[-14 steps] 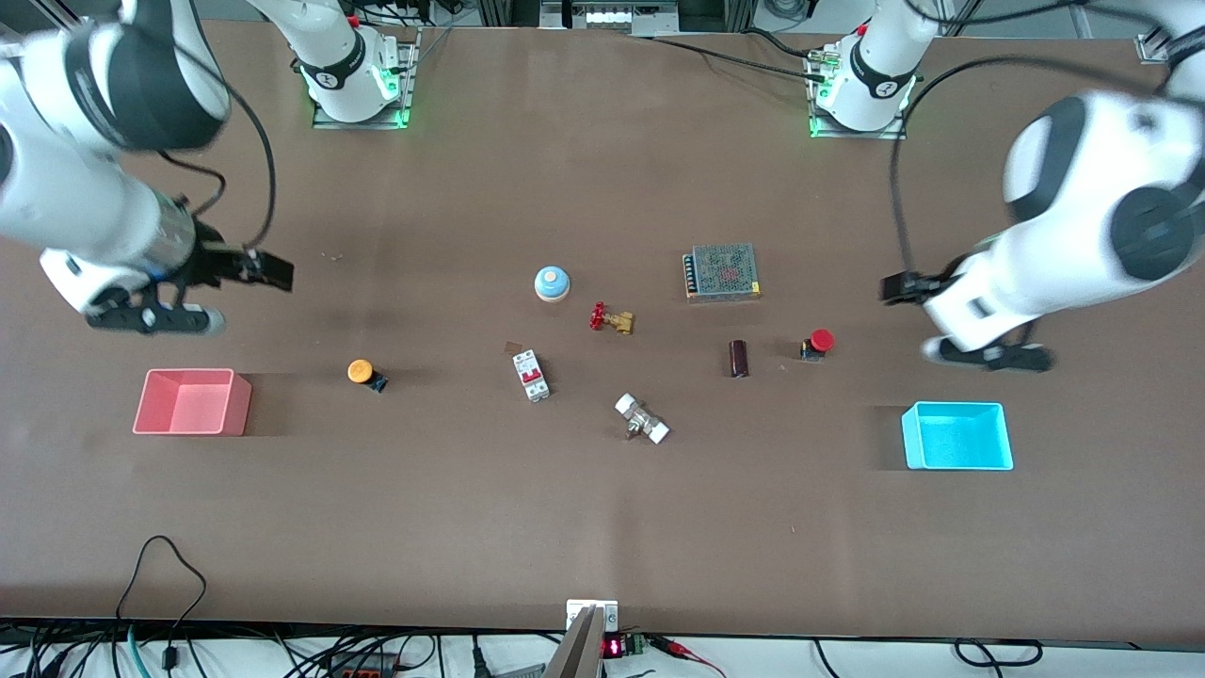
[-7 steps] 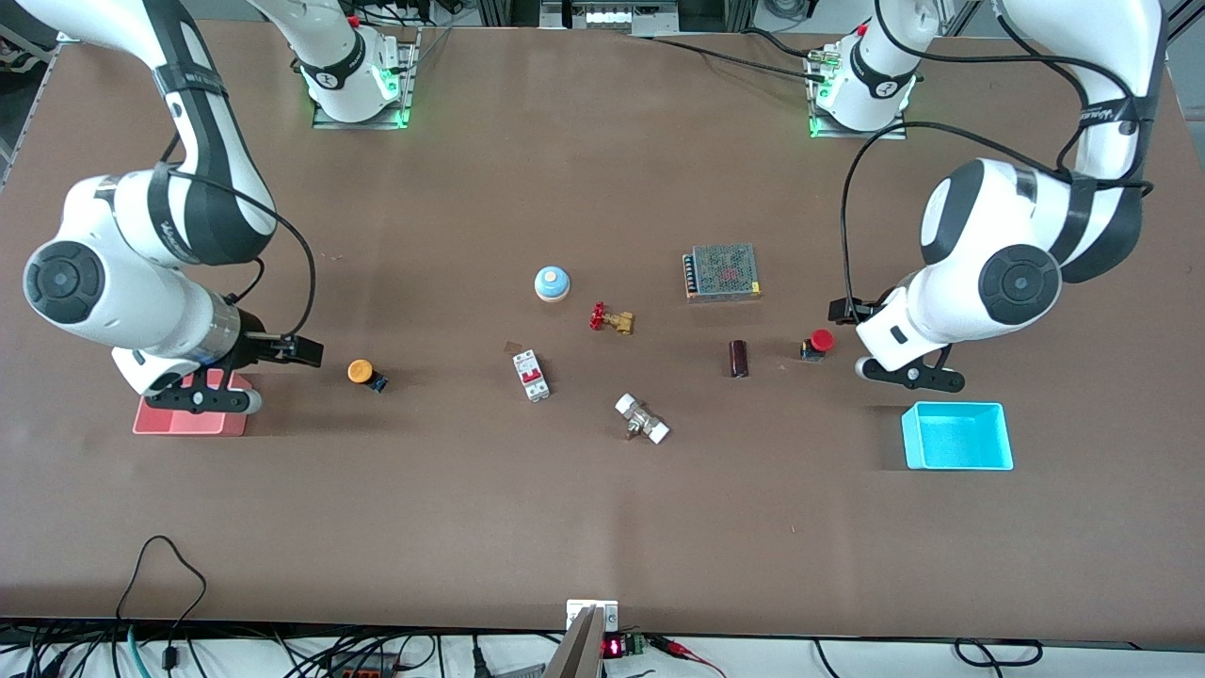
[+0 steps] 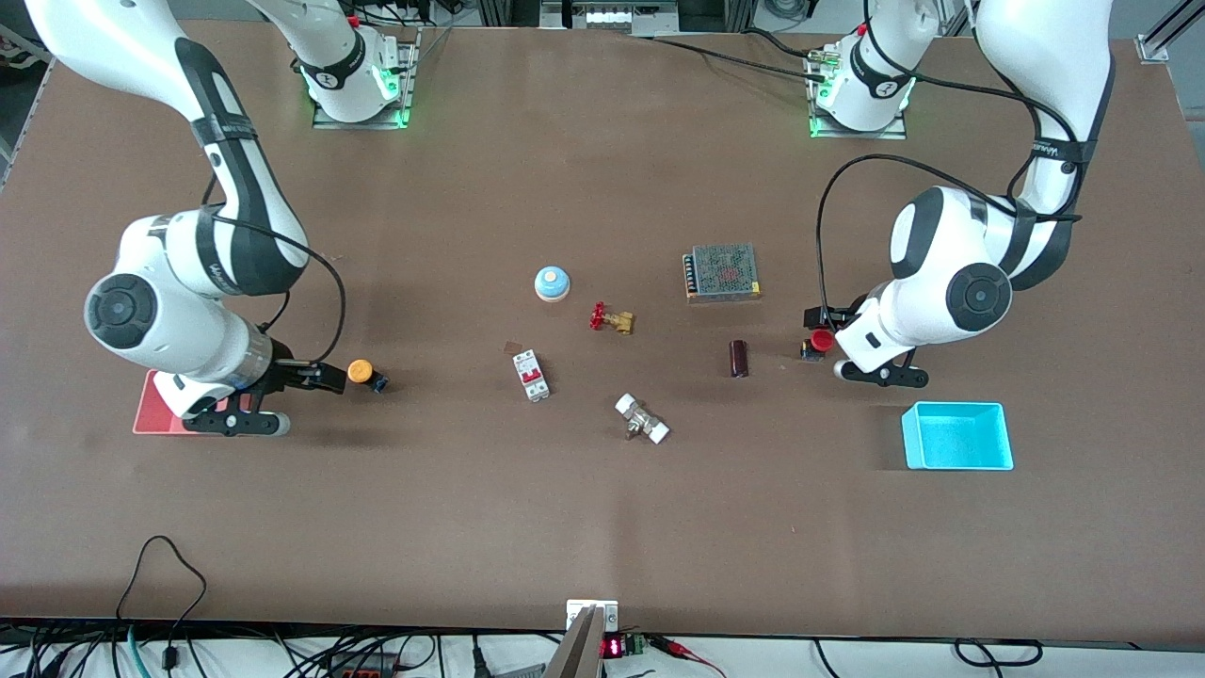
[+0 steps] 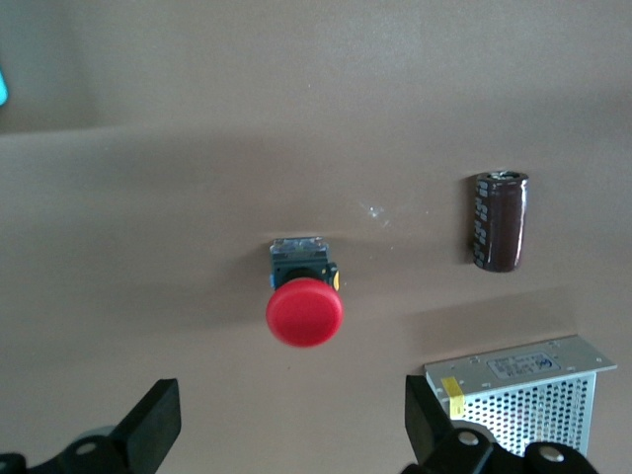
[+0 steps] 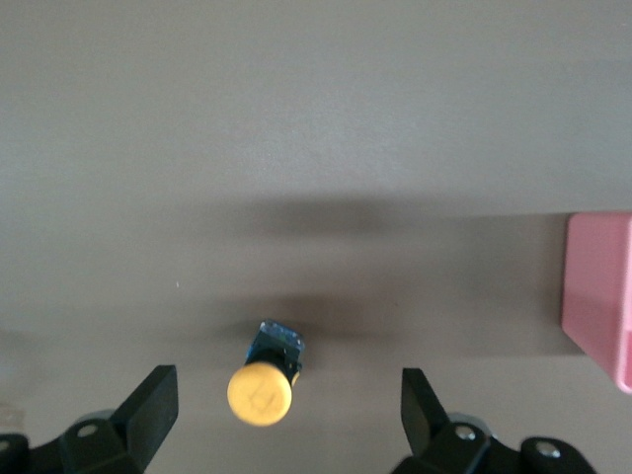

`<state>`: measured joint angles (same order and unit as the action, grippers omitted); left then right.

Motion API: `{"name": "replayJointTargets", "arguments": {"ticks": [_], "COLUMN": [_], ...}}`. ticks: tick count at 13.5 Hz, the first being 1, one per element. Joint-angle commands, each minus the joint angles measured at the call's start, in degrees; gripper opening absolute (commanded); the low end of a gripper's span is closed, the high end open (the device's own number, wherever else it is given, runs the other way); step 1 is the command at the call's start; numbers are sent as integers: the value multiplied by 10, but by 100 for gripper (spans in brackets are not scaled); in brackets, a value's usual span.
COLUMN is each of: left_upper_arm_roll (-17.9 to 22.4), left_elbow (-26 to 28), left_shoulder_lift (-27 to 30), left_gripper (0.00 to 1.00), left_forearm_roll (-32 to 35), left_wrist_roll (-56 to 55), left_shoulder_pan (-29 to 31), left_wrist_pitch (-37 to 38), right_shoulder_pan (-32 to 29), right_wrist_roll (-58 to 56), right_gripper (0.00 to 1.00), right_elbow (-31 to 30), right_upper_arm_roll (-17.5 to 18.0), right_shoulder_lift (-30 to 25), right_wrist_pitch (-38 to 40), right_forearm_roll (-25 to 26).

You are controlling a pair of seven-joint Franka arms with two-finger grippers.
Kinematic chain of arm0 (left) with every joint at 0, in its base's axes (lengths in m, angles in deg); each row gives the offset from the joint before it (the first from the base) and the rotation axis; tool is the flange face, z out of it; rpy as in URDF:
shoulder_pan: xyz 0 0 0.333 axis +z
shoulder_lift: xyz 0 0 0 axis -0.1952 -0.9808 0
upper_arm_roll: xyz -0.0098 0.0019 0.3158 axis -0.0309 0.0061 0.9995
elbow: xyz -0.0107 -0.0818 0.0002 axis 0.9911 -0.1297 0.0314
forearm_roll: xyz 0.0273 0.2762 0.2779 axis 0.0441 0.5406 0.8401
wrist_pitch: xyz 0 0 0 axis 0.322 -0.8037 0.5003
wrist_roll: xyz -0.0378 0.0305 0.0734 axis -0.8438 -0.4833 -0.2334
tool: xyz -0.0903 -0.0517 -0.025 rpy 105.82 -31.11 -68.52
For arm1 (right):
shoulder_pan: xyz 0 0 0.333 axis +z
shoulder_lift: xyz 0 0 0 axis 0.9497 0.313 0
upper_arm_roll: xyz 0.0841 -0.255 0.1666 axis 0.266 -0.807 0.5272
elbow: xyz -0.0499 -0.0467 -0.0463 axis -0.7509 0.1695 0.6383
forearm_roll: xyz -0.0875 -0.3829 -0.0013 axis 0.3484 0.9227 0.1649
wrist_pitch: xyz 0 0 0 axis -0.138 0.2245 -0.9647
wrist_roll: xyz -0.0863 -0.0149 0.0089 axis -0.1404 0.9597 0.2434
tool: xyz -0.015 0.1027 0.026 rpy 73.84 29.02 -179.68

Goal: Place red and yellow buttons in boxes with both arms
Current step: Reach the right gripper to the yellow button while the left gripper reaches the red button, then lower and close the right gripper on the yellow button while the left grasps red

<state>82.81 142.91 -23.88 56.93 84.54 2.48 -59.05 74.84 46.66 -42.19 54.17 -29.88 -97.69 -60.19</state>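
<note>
The yellow button (image 3: 360, 371) lies on the table beside the pink-red box (image 3: 151, 407), which the right arm partly hides. My right gripper (image 3: 235, 422) is open over the box's edge. In the right wrist view the yellow button (image 5: 261, 392) lies just ahead of the open gripper (image 5: 286, 420), with the pink box (image 5: 599, 296) to one side. The red button (image 3: 822, 340) stands near the cyan box (image 3: 955, 435). My left gripper (image 3: 880, 377) is open beside it. In the left wrist view the red button (image 4: 304, 311) lies just ahead of the open gripper (image 4: 291, 434).
Mid-table lie a light-blue bell (image 3: 552, 282), a brass valve (image 3: 612, 319), a white circuit breaker (image 3: 531, 375), a white fitting (image 3: 642, 419), a dark cylinder (image 3: 739, 358) and a metal mesh power supply (image 3: 722, 272). The last two also show in the left wrist view.
Both arms have swung inward and lower. The right gripper moved across the pink box toward the yellow button. The left gripper moved down beside the red button.
</note>
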Motion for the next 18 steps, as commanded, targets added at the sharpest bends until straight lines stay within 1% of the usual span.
{"name": "replayJointTargets", "arguments": {"ticks": [1,4,7,9,11,16,18], "left_upper_arm_roll": [1,1,1,1,1,1,1], "left_elbow": [18,32,32,30,32,32,33], "left_shoulder_lift": [-12,-32,-45,-53,-59,-68,-73], "left_gripper": [100,100,100,100,100,100,100], "left_forearm_roll": [-13,-14,-18,-18,-18,-18,-18], "left_wrist_roll": [-2,-8,-58,-64,-63,-57,-57], "left_shoulder_pan": [2,1,-4,-9,-9,-11,-19], "left_wrist_pitch": [-48,-84,-86,-88,-112,-116,-116], "right_shoulder_pan": [8,12,12,13,18,20,20], "right_wrist_roll": [28,40,40,40,40,40,40], "right_gripper": [100,100,100,100,100,100,100], "right_elbow": [-57,-80,-104,-112,-114,-114,-115], "right_upper_arm_roll": [2,2,2,3,3,3,3], "right_shoulder_lift": [-11,-10,-8,-8,-7,2,7], "right_wrist_pitch": [-63,-94,-117,-123,-127,-127,-129], "right_forearm_roll": [13,17,35,38,40,43,60]}}
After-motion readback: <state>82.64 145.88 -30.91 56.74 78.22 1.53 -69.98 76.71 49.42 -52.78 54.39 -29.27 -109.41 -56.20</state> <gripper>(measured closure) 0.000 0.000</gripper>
